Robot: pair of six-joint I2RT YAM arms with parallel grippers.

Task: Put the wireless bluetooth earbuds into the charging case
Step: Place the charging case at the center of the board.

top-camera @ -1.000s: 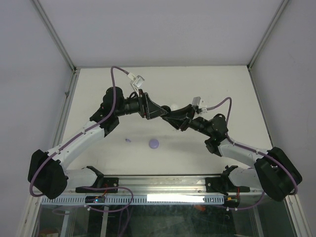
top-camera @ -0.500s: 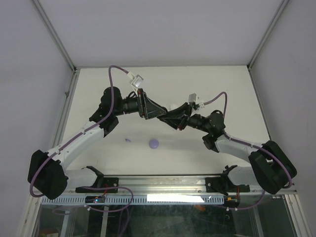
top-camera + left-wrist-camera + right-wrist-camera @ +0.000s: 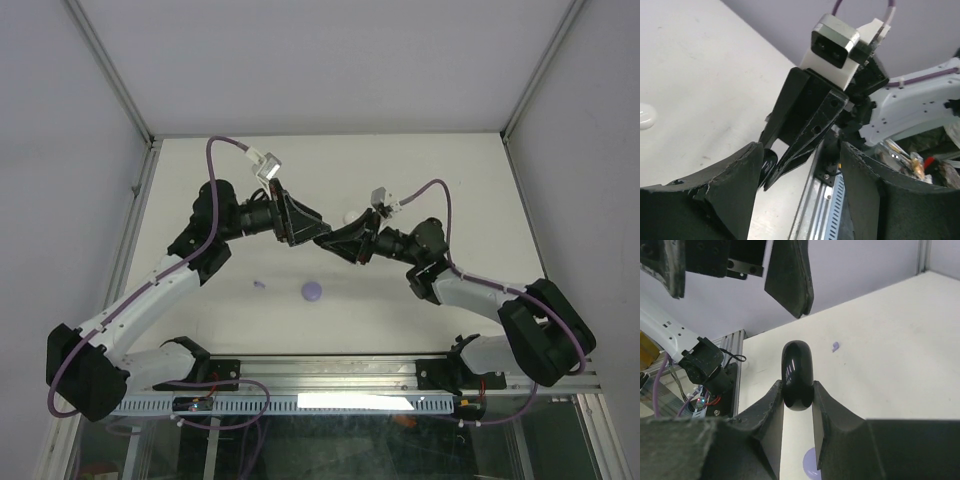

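Observation:
My right gripper point(image 3: 798, 386) is shut on a glossy black round charging case point(image 3: 797, 371), held edge-on above the table. My left gripper point(image 3: 801, 150) faces it with its jaws apart, and the black case point(image 3: 768, 162) sits just inside its left finger. In the top view the two grippers meet tip to tip, left gripper point(image 3: 316, 231), right gripper point(image 3: 324, 243). A tiny lavender earbud point(image 3: 259, 284) lies on the table at the left, also seen in the right wrist view point(image 3: 835, 346). A lavender round case point(image 3: 312, 290) lies below the grippers.
A white round case point(image 3: 646, 116) lies on the table behind the grippers, seen from above too point(image 3: 348, 217). The metal rail point(image 3: 330, 372) runs along the table's near edge. Frame posts and walls close in the left, right and back.
Both grippers have shifted left together, the right arm reaching further across with the black case. The left arm has drawn back and its cable has swung left.

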